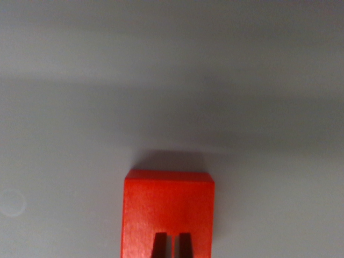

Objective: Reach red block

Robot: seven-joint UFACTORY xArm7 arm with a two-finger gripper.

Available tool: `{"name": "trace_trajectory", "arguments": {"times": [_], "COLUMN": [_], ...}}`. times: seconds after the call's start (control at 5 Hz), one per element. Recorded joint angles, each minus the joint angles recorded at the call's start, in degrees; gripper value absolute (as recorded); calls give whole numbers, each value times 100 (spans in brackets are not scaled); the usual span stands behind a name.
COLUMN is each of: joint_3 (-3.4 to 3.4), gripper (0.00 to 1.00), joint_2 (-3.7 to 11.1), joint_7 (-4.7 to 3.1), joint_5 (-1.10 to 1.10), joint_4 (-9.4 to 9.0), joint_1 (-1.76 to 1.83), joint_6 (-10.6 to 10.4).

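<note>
Grey surface (80, 134); fingers (159, 244) nearly closed over red block (168, 207).

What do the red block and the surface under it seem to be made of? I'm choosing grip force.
Red block: looks like painted wood or hard plastic, with a matte, uniform colour, crisp edges and no glare; which one is unclear. Surface: smooth, pale grey, matte, perhaps laminate or painted board, showing only soft shadows.

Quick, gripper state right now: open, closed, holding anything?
Gripper: shut or nearly so, fingertips a narrow slit apart in front of the red block, holding nothing visible.
</note>
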Motion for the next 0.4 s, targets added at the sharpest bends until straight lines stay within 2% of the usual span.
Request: {"name": "trace_trajectory", "arguments": {"times": [0.2,0.4], "joint_3": [0,0], "gripper": [0,0], "joint_2": [0,90], "joint_7": [0,1], "joint_5": [0,-9], "joint_4": [0,-5], "joint_1": [0,1], "joint_6": [0,-85]}}
